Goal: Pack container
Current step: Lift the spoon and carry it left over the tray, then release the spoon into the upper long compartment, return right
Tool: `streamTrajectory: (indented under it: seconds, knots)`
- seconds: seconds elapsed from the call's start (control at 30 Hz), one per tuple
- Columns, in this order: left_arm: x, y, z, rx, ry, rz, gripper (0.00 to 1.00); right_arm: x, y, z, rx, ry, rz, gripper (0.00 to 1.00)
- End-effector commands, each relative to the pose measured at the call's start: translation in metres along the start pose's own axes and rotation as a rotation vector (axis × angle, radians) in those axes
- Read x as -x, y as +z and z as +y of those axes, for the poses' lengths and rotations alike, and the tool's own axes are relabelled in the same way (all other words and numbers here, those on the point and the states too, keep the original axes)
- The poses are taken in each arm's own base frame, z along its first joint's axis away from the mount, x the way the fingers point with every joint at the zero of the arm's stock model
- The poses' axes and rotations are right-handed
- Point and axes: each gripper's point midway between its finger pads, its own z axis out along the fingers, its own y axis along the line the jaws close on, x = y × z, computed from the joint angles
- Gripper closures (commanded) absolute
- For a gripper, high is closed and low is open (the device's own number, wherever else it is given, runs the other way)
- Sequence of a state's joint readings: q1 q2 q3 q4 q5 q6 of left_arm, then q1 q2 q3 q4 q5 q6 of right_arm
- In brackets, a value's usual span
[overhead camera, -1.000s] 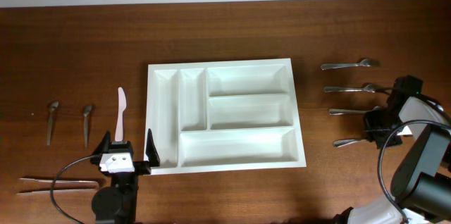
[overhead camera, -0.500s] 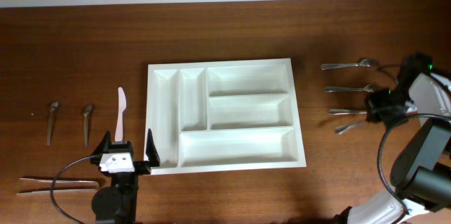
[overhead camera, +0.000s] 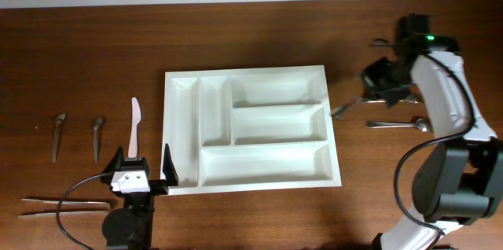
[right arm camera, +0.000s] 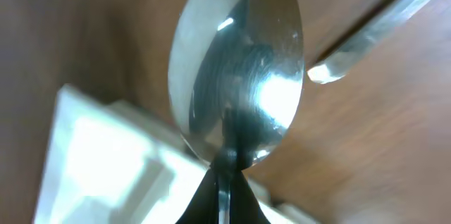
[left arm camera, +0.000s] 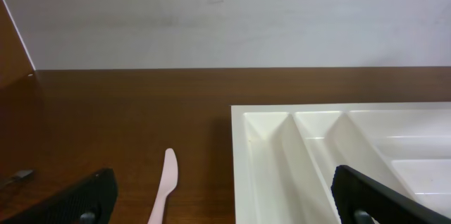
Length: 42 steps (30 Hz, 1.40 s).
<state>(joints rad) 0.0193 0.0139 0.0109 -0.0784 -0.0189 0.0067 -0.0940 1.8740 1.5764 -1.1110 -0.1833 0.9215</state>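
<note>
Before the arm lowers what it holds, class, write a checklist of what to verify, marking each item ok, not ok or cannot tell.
1. Grip on shiny metal spoon by right fingers: ok.
2. Room in white plastic five-compartment tray: ok, empty.
3. Spoon above a compartment: not ok, beside the right rim.
4. Open left fingers: ok.
5. Left fingers clear of tray: cannot tell.

A robotics lab bench. Cabled robot arms (overhead camera: 448, 93) flank a white tray (overhead camera: 333, 152) on a wooden table (overhead camera: 78, 53); a plain white wall (left arm camera: 225, 13) runs behind it
</note>
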Motion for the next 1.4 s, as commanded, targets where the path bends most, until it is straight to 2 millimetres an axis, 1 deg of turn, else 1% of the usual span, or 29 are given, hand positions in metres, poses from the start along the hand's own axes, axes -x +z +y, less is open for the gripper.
streamTrajectory:
  seconds: [0.0, 0.2, 0.37, 0.53, 0.63, 0.73, 0.8, 0.9, 1.03, 1.17, 1.3, 1.37]
  knots:
    - [0.0, 0.0, 0.002, 0.01, 0.012, -0.001, 0.01, -0.028, 0.001, 0.03, 0.051, 0.014, 0.025, 0.96]
    - [0.0, 0.0, 0.002, 0.01, 0.012, -0.001, 0.01, -0.069, 0.007, 0.056, 0.066, 0.002, 0.042, 0.96]
    - [0.0, 0.0, 0.002, 0.01, 0.012, -0.001, 0.01, -0.099, 0.012, 0.065, 0.046, 0.019, 0.038, 0.95]
    - [0.0, 0.0, 0.002, 0.01, 0.012, -0.001, 0.01, -0.125, 0.016, 0.071, 0.027, 0.062, 0.022, 0.93]
    - [0.0, 0.0, 0.002, 0.01, 0.012, -0.001, 0.01, -0.135, 0.018, 0.072, 0.015, 0.121, 0.013, 0.92]
    - [0.0, 0.0, 0.002, 0.01, 0.012, -0.001, 0.01, -0.145, 0.023, 0.064, -0.023, 0.211, 0.013, 0.9]
    - [0.0, 0.0, 0.002, 0.01, 0.012, -0.001, 0.01, -0.149, 0.027, 0.058, -0.043, 0.257, 0.016, 0.88]
    - [0.0, 0.0, 0.002, 0.01, 0.012, -0.001, 0.01, -0.15, 0.032, 0.052, -0.063, 0.297, 0.016, 0.86]
    - [0.0, 0.0, 0.002, 0.01, 0.012, -0.001, 0.01, -0.15, 0.036, 0.045, -0.088, 0.299, 0.011, 0.86]
    - [0.0, 0.0, 0.002, 0.01, 0.012, -0.001, 0.01, -0.149, 0.036, 0.043, -0.092, 0.298, 0.001, 0.84]
    - [0.0, 0.0, 0.002, 0.01, 0.012, -0.001, 0.01, -0.138, 0.036, 0.043, -0.084, 0.297, -0.033, 0.58]
    - [0.0, 0.0, 0.002, 0.01, 0.012, -0.001, 0.01, -0.123, 0.035, 0.052, -0.042, 0.223, -0.056, 0.34]
